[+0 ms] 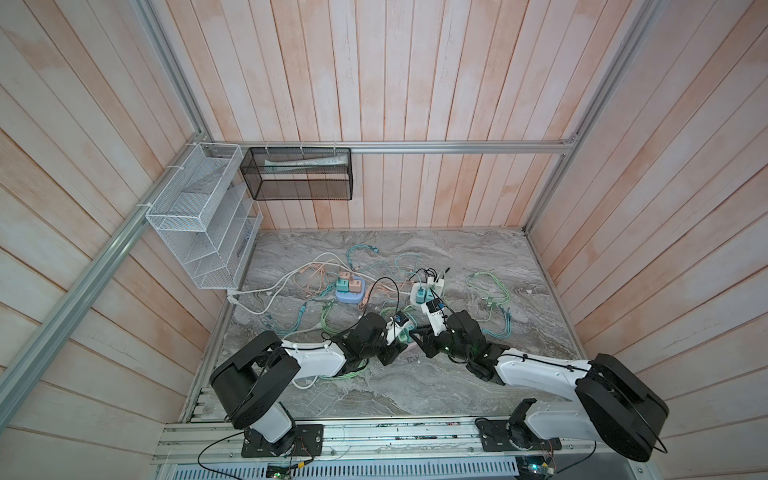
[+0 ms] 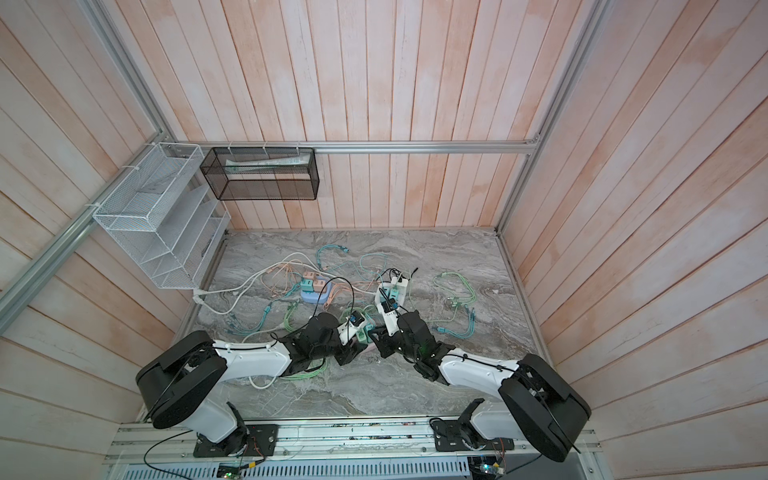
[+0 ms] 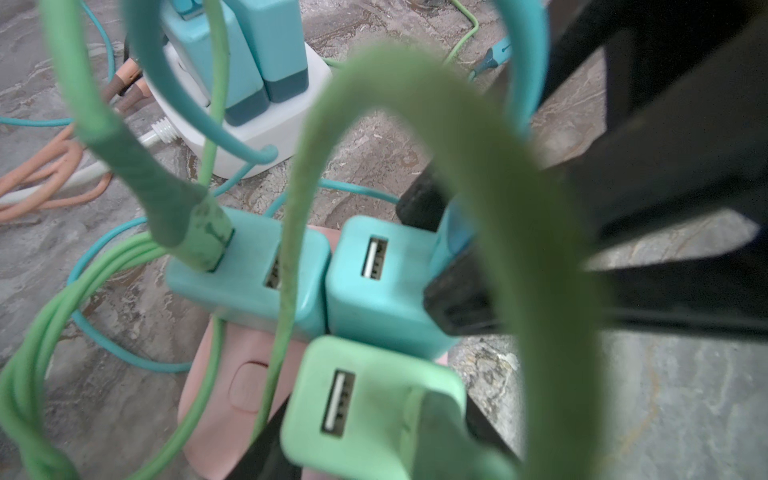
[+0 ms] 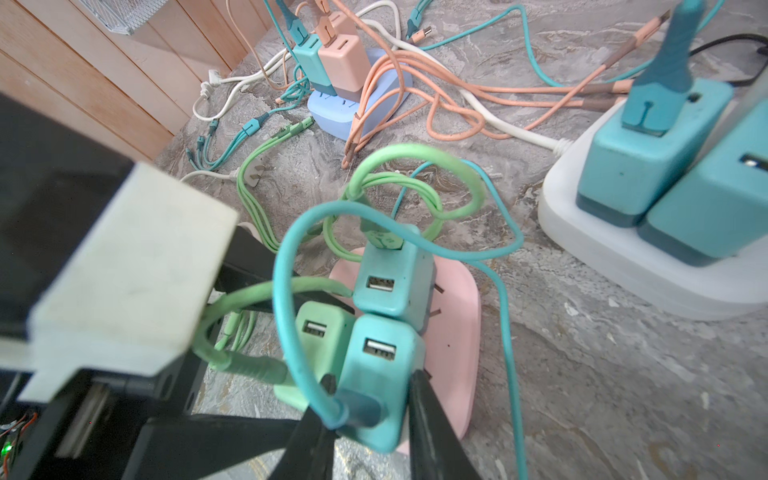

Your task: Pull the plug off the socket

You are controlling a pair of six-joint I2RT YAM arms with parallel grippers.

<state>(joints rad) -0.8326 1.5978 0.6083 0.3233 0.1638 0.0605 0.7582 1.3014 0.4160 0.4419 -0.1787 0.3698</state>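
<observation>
A pink socket strip [image 4: 453, 324] lies on the marble table between both arms and carries three plugs. My left gripper [image 3: 378, 436] is closing on the light green plug [image 3: 374, 407], with a black finger on each side of it. My right gripper [image 4: 372, 411] is partly open around the teal plug [image 4: 378, 374] next to it. A second teal plug [image 4: 390, 282] stands behind them with a green cable in it. Green and teal cables loop over the plugs. In a top view the left gripper [image 1: 402, 337] and right gripper [image 1: 415, 331] meet tip to tip over the strip.
A white power strip [image 4: 623, 257] with teal plugs stands close behind the pink one. A blue power strip [image 4: 361, 108] sits farther back among orange, teal and white cables. A white wire rack [image 1: 199, 220] and a black mesh basket [image 1: 299, 174] hang at the back left.
</observation>
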